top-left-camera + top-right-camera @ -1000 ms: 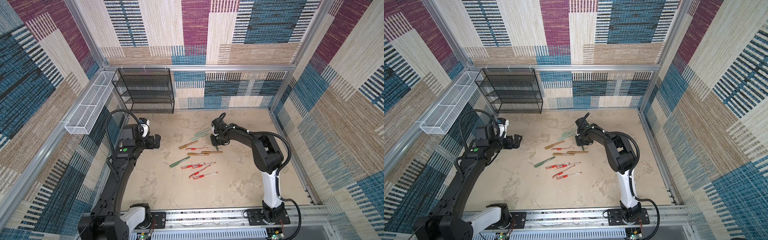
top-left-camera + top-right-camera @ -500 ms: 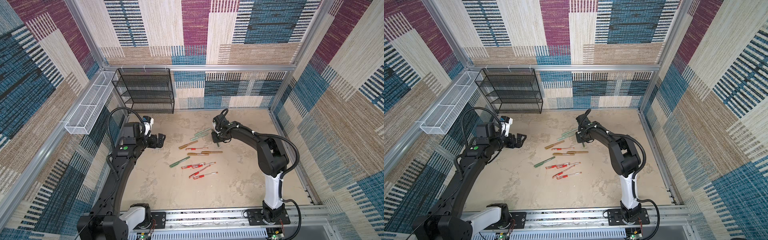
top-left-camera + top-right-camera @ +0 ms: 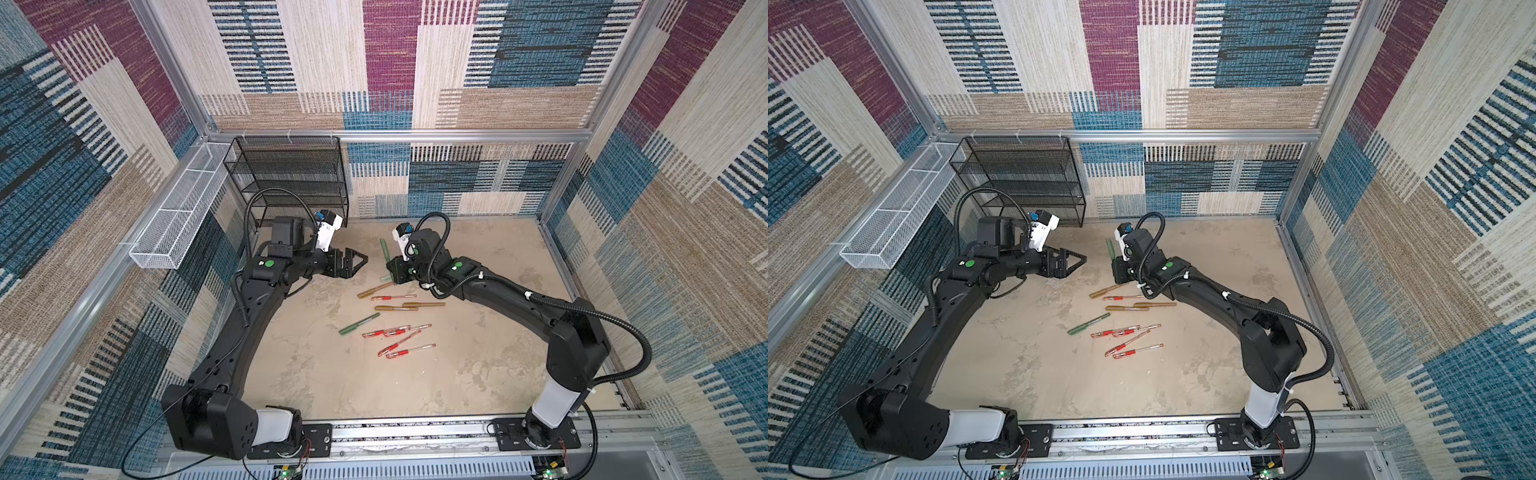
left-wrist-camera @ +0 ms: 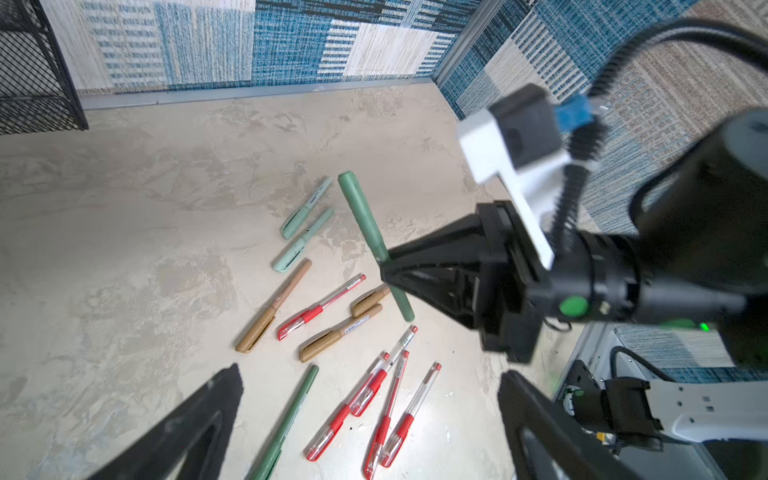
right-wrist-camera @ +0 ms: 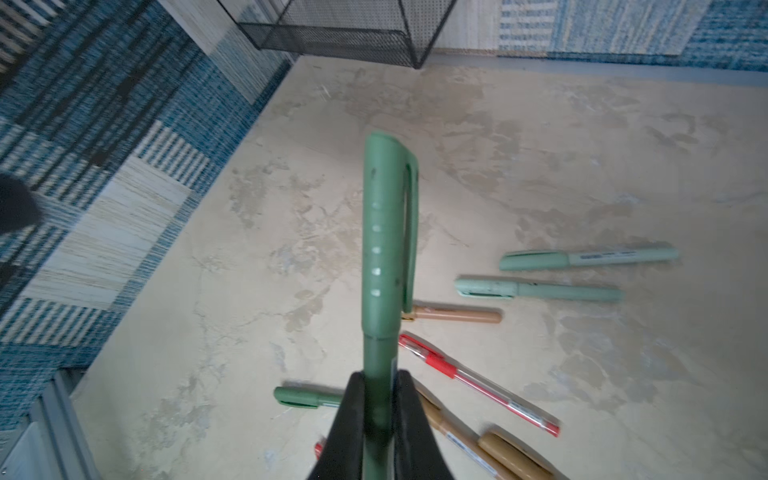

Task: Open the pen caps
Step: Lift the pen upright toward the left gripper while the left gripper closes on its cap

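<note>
Right tool (image 5: 379,380) is clamped shut on the dark green plastic pen (image 5: 377,349) by its barrel, stubby clipped green cap (image 5: 384,232) sticking up crosswise to the fingers, and the wide-open, empty left tool (image 3: 360,265) sits just beside it, side-on, so it looks best placed to pull.

**Free room near and right, crowded middle**

The near part of the worktop (image 3: 332,382) is bare, and its right side too; a hand can pass there freely. In the middle the scattered pens (image 3: 397,308) lie close together, with thin gaps only. The black wire rack (image 3: 291,178) blocks the far left corner. The open left hand (image 3: 360,264) and the right hand (image 3: 390,270), closed on a raised green pen (image 3: 384,249), face each other across a small free gap.
</note>
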